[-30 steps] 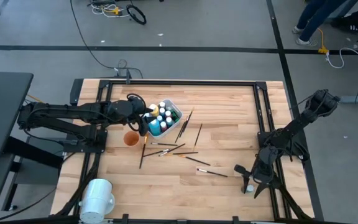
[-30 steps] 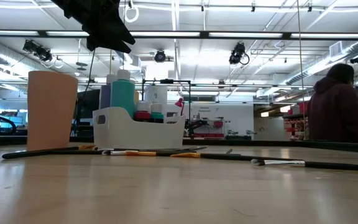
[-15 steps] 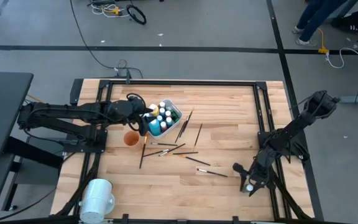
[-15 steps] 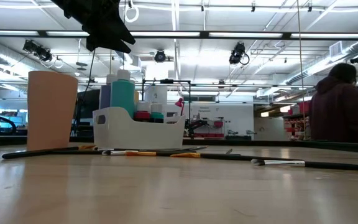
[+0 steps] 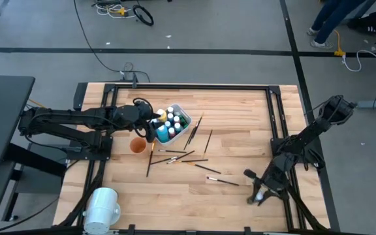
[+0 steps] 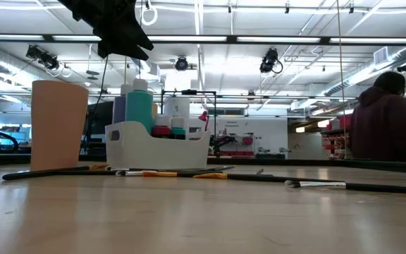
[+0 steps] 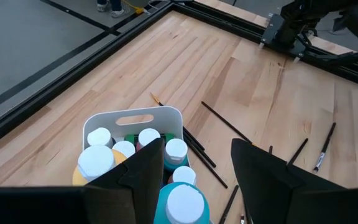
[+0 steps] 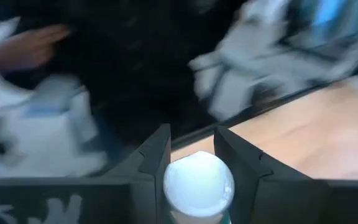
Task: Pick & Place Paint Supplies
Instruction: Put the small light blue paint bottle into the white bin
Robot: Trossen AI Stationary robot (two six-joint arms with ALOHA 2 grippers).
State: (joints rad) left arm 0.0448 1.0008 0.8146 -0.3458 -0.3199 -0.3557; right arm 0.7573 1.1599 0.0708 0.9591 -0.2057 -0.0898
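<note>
- My right pincer (image 8: 192, 163) gripped a white-capped bottle (image 8: 198, 180) near the surface's (image 5: 240, 117) right edge
- My left pincer (image 7: 194, 171) hung half open over the tub (image 7: 132, 119)

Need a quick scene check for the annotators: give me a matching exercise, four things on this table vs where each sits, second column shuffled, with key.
Things:
1. white tub
2. orange cup
3. large white cylinder
4. right gripper

Places:
A. near-left corner of the table, lying on its side
B. near-right part of the table, around a white-capped bottle
C. under the left gripper, full of paint bottles
D. on bare wood just beside the tub, upright

Pairs: 1-C, 2-D, 3-A, 4-B
</note>
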